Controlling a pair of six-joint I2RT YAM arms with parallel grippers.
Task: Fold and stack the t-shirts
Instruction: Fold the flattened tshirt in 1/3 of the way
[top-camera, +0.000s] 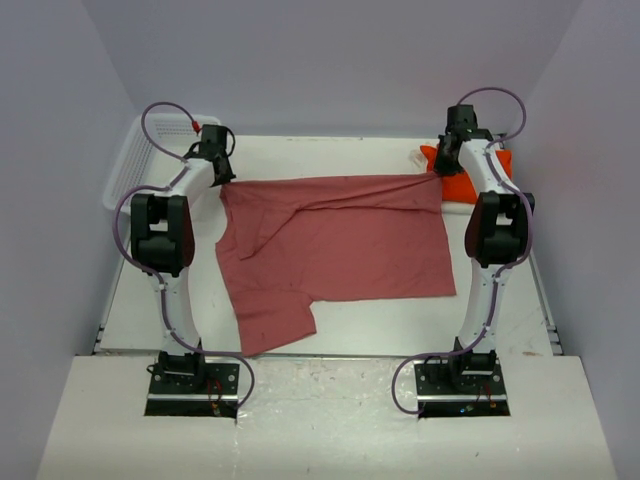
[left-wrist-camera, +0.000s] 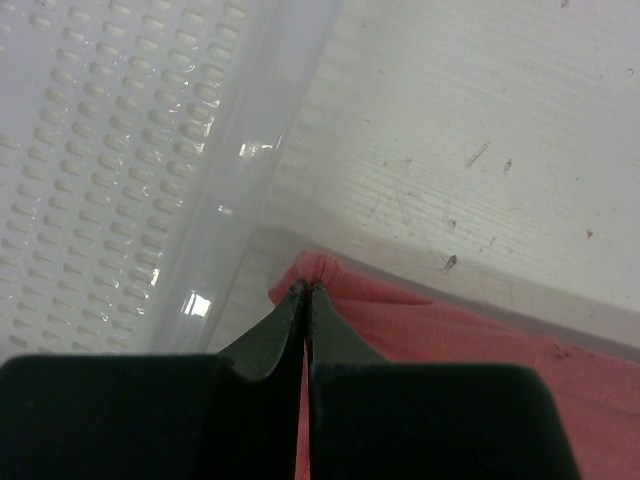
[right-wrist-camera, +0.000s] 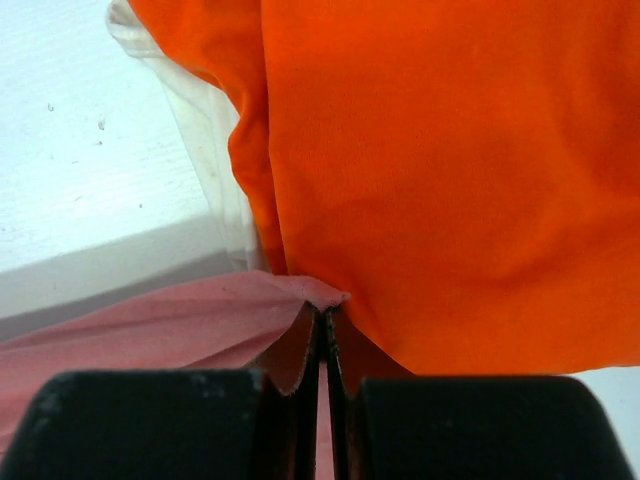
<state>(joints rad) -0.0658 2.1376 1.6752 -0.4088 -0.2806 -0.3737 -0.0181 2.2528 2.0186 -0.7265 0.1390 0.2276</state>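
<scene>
Pinching the far-left corner of the rose-red t-shirt (top-camera: 340, 240) beside the basket (top-camera: 128, 168), the left hand (left-wrist-camera: 305, 292) is clamping cloth, while the right hand (right-wrist-camera: 325, 312) is gripping the far-right corner just beside the orange t-shirt (right-wrist-camera: 450, 180), both likely stretching the shirt flat on the worktop (top-camera: 400, 320) for folding

Probably a robotics lab test cell, not a home. A scuffed white table (top-camera: 380, 325) is boxed in on three sides by plain pale partition walls (top-camera: 330, 60). A left arm (top-camera: 165, 235) and a right arm (top-camera: 497, 225), both black and white, are bolted to metal base plates (top-camera: 195, 392) at its near edge. Purple cables (top-camera: 125, 215) loop loose beside them.
</scene>
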